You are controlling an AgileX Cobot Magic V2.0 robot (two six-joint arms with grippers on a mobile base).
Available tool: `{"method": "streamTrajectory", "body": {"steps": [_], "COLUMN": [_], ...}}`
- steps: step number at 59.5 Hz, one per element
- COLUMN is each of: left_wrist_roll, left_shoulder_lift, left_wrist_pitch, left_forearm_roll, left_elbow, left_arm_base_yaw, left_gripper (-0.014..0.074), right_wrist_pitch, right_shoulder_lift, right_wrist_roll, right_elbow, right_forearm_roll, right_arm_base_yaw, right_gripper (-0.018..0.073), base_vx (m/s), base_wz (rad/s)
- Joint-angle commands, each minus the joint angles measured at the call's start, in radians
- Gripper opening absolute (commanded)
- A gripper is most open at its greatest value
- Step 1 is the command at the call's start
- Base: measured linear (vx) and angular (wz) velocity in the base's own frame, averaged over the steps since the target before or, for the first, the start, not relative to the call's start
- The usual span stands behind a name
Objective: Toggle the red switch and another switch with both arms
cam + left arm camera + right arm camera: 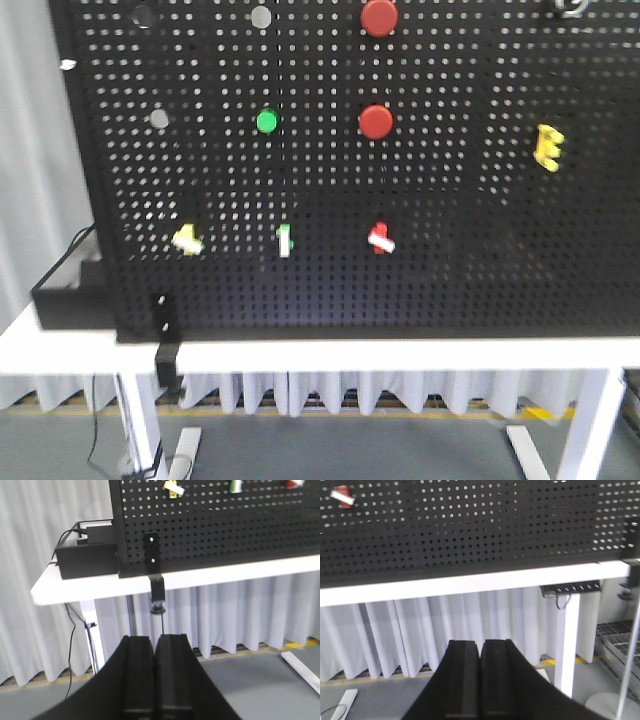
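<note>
Presently both claws sit low, below the bottom edge of the black perforated pegboard [480, 260], well apart from any lever; left gripper [155, 642] and right gripper [481, 645] each have fingers pressed together, holding nothing. Small red toggle switch w/ white end piece [380, 238] is lower-centre on the board; tiny pale yellow-white toggle lever [187, 238] same row, nr board's left edge.

Risks: white-and-green toggle [285, 240] lies between them, so either arm could flip it by mistake; large round red push button [376, 121] directly above red lever, so an overshoot may press it; levers small, a blunt tip could slip off.

Board stands on white tabletop [400, 352]; black box [70, 300] at board's left foot; pale pleated curtains [30, 530] beyond; grey floor [350, 450] beneath.
</note>
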Motion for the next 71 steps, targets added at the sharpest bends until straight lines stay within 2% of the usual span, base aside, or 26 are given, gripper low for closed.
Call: {"method": "streamTrajectory", "body": {"steps": [1, 41, 71], "left_wrist_roll": [-0.004, -0.004, -0.004], "left_shoulder_lift": [-0.019, -0.019, -0.019], "left_wrist_pitch": [-0.078, -0.078, -0.078], "left_forearm_roll": [-0.001, -0.001, -0.001], "left_elbow": [0.020, 0.020, 0.020], "left_arm_base_yaw": [0.002, 0.002, 0.002], "left_gripper": [0.0003, 0.0003, 0.0003], "right_wrist_pitch": [-0.080, -0.081, -0.081], "right_shoulder_lift": [-0.007, -0.007, -0.007], "right_wrist_roll": [-0.005, -0.005, -0.005], "right_elbow": [0.005, 0.005, 0.005], "right_forearm_roll": [-0.001, -0.001, -0.001], "right_arm_base_yaw": [-0.005, -0.005, -0.005], "right_gripper": [-0.0006, -0.0006, -0.0006], "base_vx": [0.47, 0.39, 0.09], "base_wz": [-0.02, 0.02, -0.02]}}
